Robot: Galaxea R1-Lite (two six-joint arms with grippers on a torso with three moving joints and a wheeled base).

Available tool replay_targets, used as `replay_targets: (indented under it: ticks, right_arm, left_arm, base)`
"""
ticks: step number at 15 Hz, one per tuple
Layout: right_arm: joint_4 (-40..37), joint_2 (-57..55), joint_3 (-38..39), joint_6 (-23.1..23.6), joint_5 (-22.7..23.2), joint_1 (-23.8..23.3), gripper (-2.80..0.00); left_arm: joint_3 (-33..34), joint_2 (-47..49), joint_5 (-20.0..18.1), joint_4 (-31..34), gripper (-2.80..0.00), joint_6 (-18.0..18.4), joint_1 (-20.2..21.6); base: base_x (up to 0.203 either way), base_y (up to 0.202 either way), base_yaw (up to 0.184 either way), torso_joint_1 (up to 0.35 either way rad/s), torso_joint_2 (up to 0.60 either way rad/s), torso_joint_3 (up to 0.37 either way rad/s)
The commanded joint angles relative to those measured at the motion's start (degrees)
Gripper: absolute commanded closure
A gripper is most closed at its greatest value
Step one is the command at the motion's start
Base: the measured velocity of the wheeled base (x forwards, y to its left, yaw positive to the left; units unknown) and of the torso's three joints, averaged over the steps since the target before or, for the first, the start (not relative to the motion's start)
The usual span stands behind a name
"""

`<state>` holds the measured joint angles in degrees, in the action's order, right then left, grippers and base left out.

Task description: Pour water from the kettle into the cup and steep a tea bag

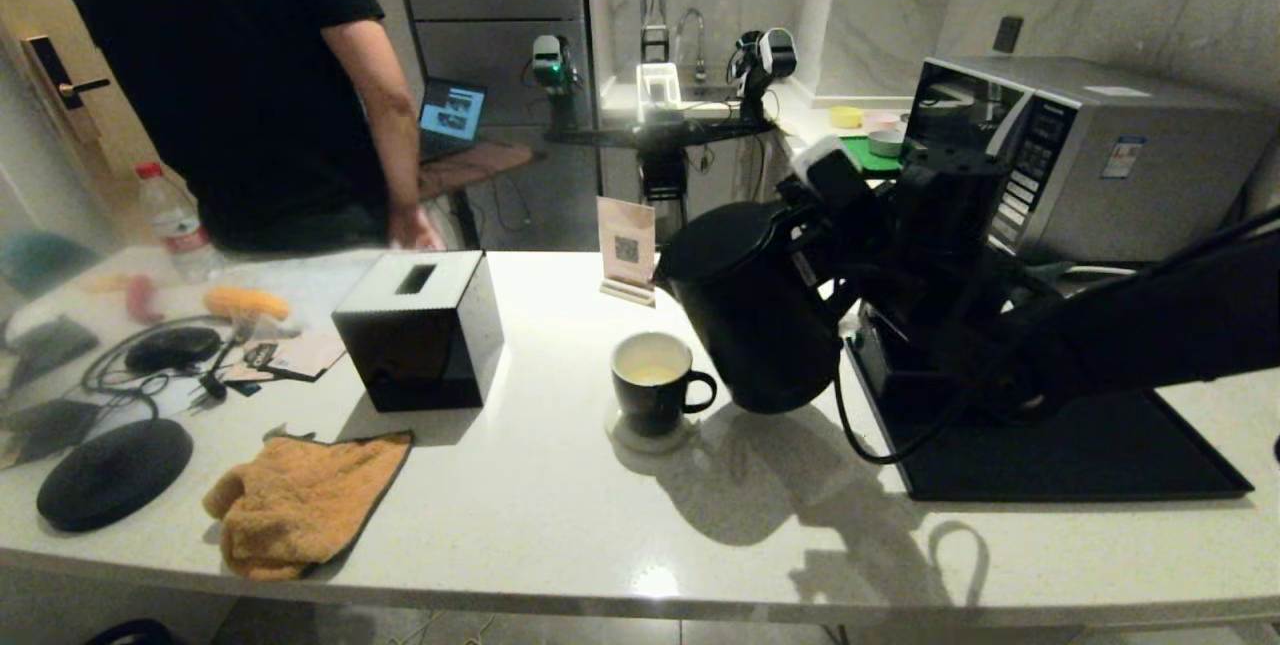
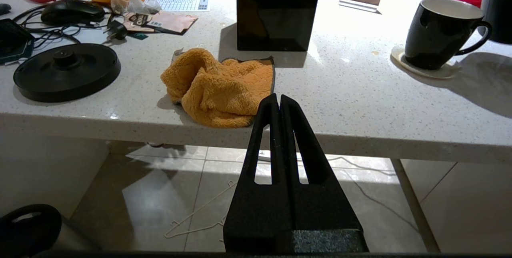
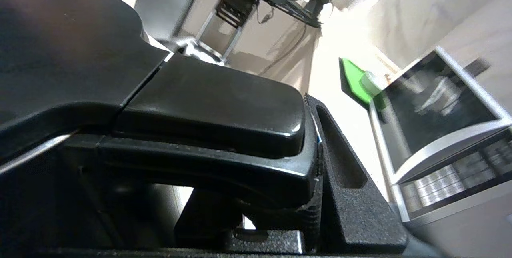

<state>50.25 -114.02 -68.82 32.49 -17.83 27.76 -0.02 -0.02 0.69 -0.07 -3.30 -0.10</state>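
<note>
The black kettle [image 1: 750,315] is held up just right of the cup [image 1: 655,385], leaning slightly toward it, its spout higher than the rim. My right gripper [image 1: 845,255] is shut on the kettle's loop handle [image 3: 200,102], one finger [image 3: 344,194] pressed against its side. The black cup sits on a pale coaster [image 1: 650,437] and holds pale yellowish water [image 1: 652,373]. A small greyish tea bag [image 2: 134,4] lies far left beside a yellow corn cob. My left gripper [image 2: 279,100] hangs shut and empty below the counter's front edge.
A black tissue box [image 1: 420,325] stands left of the cup, an orange cloth [image 1: 300,500] and the round kettle base [image 1: 115,473] nearer the front left. A black tray [image 1: 1080,445] and microwave [image 1: 1090,155] are on the right. A person [image 1: 230,75] stands behind.
</note>
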Motion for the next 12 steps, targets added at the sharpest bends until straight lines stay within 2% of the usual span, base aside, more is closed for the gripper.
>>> replay_targets:
  ticks: [1,4,6,12]
  right_arm:
    - [0.22,1.58,0.22,-2.82,-0.22,-0.25,0.00]
    - [-0.06,3.53,1.17,-8.73,-0.62,-1.61,0.00]
    - [-0.70,5.58,2.86,-10.78,-0.63,-3.57,0.00]
    - [-1.64,12.38,8.75,-16.76,-0.58,-12.85,0.00]
  left_arm:
    - [-0.05,0.02,0.02,-0.01,0.00,-0.04,0.01]
    - [0.01,0.02,0.02,-0.01,0.00,-0.04,0.01]
    - [0.00,0.02,0.02,-0.01,0.00,-0.04,0.01]
    - [-0.04,0.02,0.02,-0.01,0.00,-0.04,0.01]
  base:
    - [0.000,0.000,0.000,0.000,0.00,0.000]
    - [0.000,0.000,0.000,0.000,0.00,0.000]
    - [0.000,0.000,0.000,0.000,0.00,0.000]
    - [0.000,0.000,0.000,0.000,0.00,0.000]
